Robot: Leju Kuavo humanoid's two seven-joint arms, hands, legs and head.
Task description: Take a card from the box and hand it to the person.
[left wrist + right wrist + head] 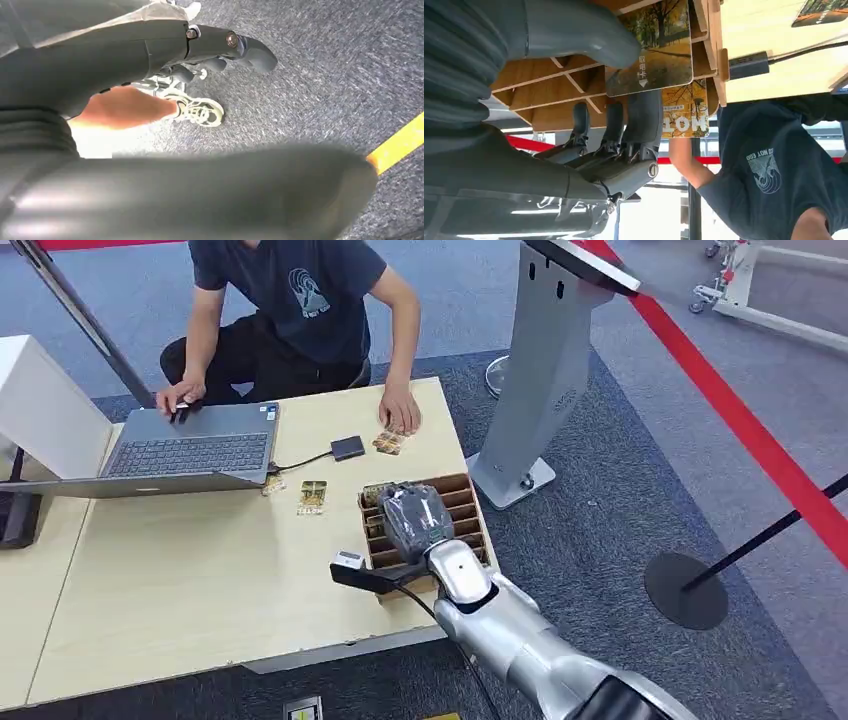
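Grey carpet surrounds the wooden surface (200, 590). Right robot hand (624, 95) pinches a card (651, 50) between thumb and fingers in the slotted box (470, 502); lift straight out, then offer to the person (300, 300).

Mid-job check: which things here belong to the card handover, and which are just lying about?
Job:
- wooden card box
- card pinched by the right hand
- person, the receiver

Lying about:
- laptop
- loose cards on the table
- small black adapter
- grey kiosk stand
- barrier post base
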